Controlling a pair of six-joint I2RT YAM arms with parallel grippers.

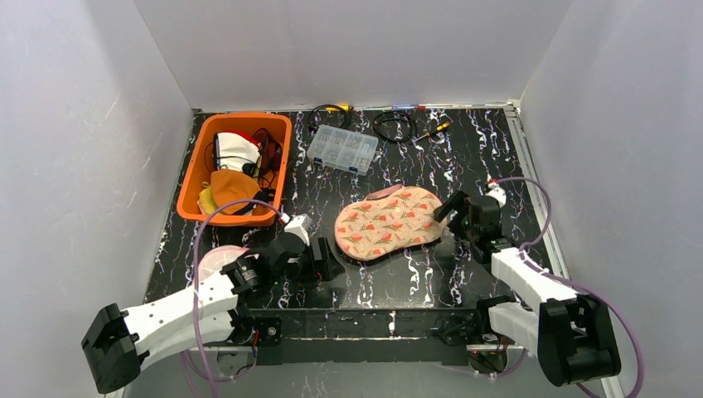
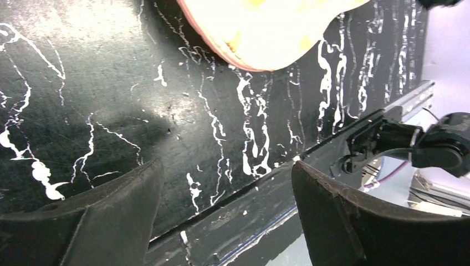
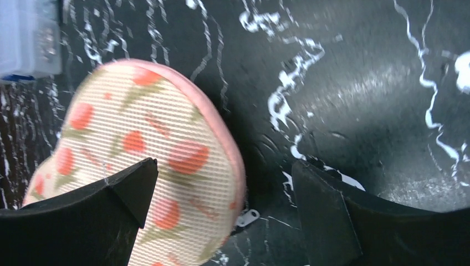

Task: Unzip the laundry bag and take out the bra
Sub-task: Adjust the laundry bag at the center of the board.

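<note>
The laundry bag [image 1: 388,222], pink-edged mesh with a red fruit print, lies flat a little right of the middle of the surface [image 1: 464,157]. It looks closed. The bra does not show and is presumably inside. In the right wrist view a small metal zipper pull [image 3: 248,217] sticks out from under the bag's rounded right end, lying on the surface.

The right end effector [image 3: 221,188] sits at that end, its fingers spread wide and holding nothing. One finger is over the mesh, the other over bare surface, and the pull is between them. The left end effector [image 2: 227,188] is likewise wide open and empty, low over the surface by the near edge, just off the bag's left end.

The step in hand appears to be catching the zipper. To do it well, the right fingers should come down onto the pull itself and pinch only the tab, not the mesh or piping. The left arm should first pin or pinch the bag's left end, so the bag does not slide along when the zipper is drawn around the seam.

An orange bin [image 1: 192,178] of clothes stands at the far left corner, with a clear plastic box [image 1: 341,149] and loose cables [image 1: 394,124] along the far edge, all well apart from the bag.
</note>
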